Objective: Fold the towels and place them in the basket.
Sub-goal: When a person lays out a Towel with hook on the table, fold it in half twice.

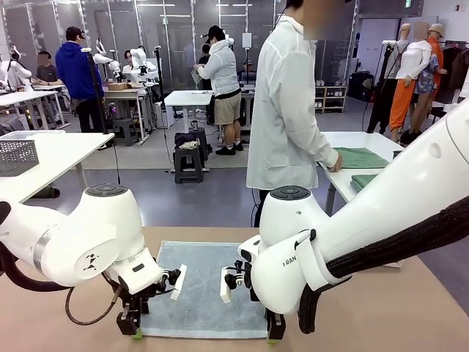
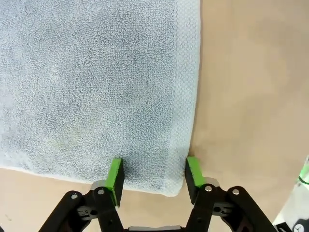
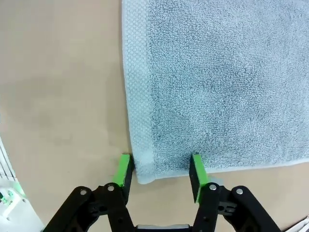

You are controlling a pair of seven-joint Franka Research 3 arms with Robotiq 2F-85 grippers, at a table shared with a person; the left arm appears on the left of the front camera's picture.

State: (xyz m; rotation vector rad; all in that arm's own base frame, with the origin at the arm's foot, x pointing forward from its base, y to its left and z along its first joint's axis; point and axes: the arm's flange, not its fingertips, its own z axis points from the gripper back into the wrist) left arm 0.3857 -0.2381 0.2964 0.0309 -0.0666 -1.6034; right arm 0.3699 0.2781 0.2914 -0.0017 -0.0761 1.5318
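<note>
Grey-blue towel (image 1: 205,293) lies spread flat on the tan table (image 1: 410,308) in the front view, on the robot's side, between the two white arms. The left gripper (image 1: 132,326) points down at the cloth's near left corner and the right gripper (image 1: 274,328) at its near right corner. Across the table a person (image 1: 286,110) in a white coat stands turned towards a white side table (image 1: 366,139), one hand (image 1: 335,164) resting on a green towel (image 1: 360,157) laid open there; a second, folded green towel (image 1: 364,180) lies just beside it. At far left, a dark grey mesh basket (image 1: 16,156) sits on another white table, well apart from the grey-blue cloth.

From the left wrist, the left gripper (image 2: 153,169) straddles one corner of the grey-blue towel (image 2: 87,82). Its fingers stand partly apart, nothing pinched: one green pad sits on the terry at the near edge, the other just outside the woven hem, against the bare table (image 2: 251,72). The cloth between them lies flat.

From the right wrist, the right gripper (image 3: 160,166) straddles the other near corner of the grey-blue towel (image 3: 227,77) in mirror fashion. Its fingers are likewise partly apart and hold nothing: one pad stands on the table (image 3: 58,72) just beside the hem, the other on the terry at the near edge.
</note>
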